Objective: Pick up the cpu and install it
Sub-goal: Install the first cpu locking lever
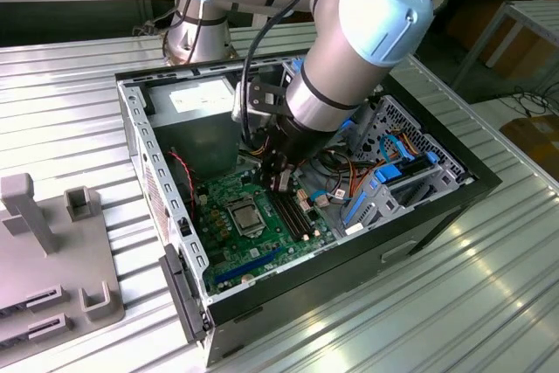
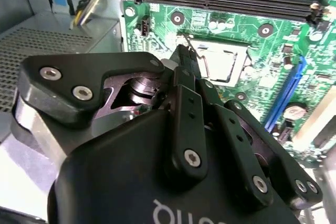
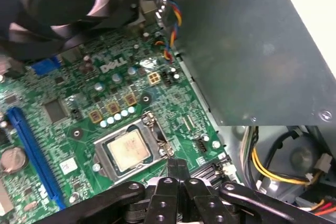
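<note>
The claw (image 2: pixel 181 59) body sits closest to the lens in both wrist views, its black linkage bars converging to a point just beside the socket (image 3: pixel 131 150). The fingers appear drawn together with nothing between them; the tips are partly hidden by the linkage, so a thin gap cannot be excluded.

The cpu (image 3: pixel 127 150) lies flat inside the socket on the board (image 1: pixel 262 233), its pale metal top facing up and framed by the socket's metal bracket. In the exterior view the cpu (image 1: pixel 242 214) shows as a light square amid the green board, within the open case (image 1: pixel 157 207) on the tabletop (image 1: pixel 52 128). The arm (image 1: pixel 349 58) reaches down into the case beside the memory slots (image 1: pixel 293 216).

Risks, as judged from this position:
- Claw tips are close to the socket edge; a lateral drift could strike the bracket or lever.
- If the cpu is not fully seated, pressure could bend contacts beneath.
- Loose cables (image 3: pixel 168 24) near the arm could snag.
</note>
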`<state>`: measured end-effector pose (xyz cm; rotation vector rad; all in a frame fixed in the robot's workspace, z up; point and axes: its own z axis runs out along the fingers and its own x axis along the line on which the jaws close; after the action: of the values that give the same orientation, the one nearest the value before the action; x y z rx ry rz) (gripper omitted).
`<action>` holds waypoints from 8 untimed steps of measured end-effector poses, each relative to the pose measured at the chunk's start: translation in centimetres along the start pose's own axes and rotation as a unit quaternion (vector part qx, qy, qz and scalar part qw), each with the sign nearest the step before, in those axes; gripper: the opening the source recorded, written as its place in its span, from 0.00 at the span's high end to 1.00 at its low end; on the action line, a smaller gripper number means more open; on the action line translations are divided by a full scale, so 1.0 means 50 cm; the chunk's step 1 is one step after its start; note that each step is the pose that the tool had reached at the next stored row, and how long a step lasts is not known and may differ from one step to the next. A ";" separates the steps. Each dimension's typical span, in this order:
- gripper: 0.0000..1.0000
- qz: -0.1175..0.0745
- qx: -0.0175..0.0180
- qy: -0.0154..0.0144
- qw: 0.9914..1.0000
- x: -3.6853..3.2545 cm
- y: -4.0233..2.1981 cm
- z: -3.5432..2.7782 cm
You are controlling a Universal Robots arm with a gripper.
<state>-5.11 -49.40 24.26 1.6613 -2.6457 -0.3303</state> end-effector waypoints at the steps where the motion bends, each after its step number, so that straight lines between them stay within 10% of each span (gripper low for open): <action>1: 0.89 -0.003 0.001 0.003 1.000 0.000 0.000 0.000; 8: 0.89 -0.013 0.026 0.005 1.000 0.001 0.002 -0.001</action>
<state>-5.23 -49.41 24.31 1.7069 -2.6494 -0.2553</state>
